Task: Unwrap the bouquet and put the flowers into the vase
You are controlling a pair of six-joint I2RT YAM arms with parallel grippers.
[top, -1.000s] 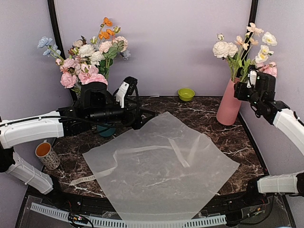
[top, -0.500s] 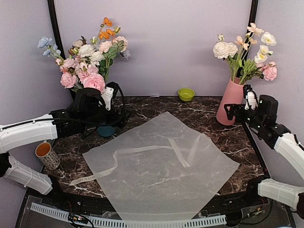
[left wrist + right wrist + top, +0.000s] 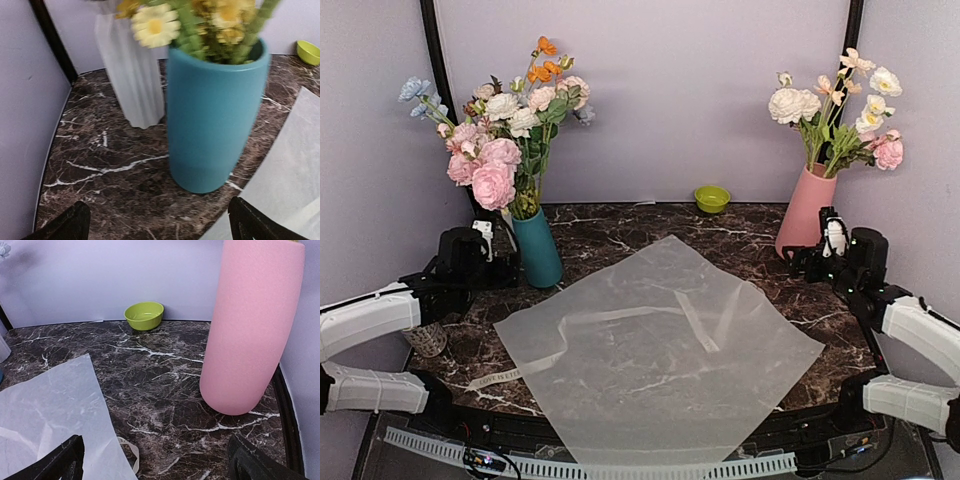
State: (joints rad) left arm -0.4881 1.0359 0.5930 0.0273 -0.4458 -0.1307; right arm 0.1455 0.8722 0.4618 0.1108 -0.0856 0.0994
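A loose sheet of translucent wrapping paper (image 3: 660, 350) lies spread flat on the marble worktop (image 3: 750, 245). The left end effector (image 3: 160, 227), fingers wide apart and empty, faces the teal vase (image 3: 212, 115). The right end effector (image 3: 155, 460), likewise spread and empty, sits just beside the salmon-pink vase (image 3: 802, 215), which holds the flowers (image 3: 835, 110) upright. A green bowl (image 3: 712, 197) sits farthest back.

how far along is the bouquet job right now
Done: the wrapping paper lies spread flat on the table, and the flowers stand in the pink vase. In hand: nothing; the left gripper and right gripper are open and empty. Left: apparently nothing of the task itself.
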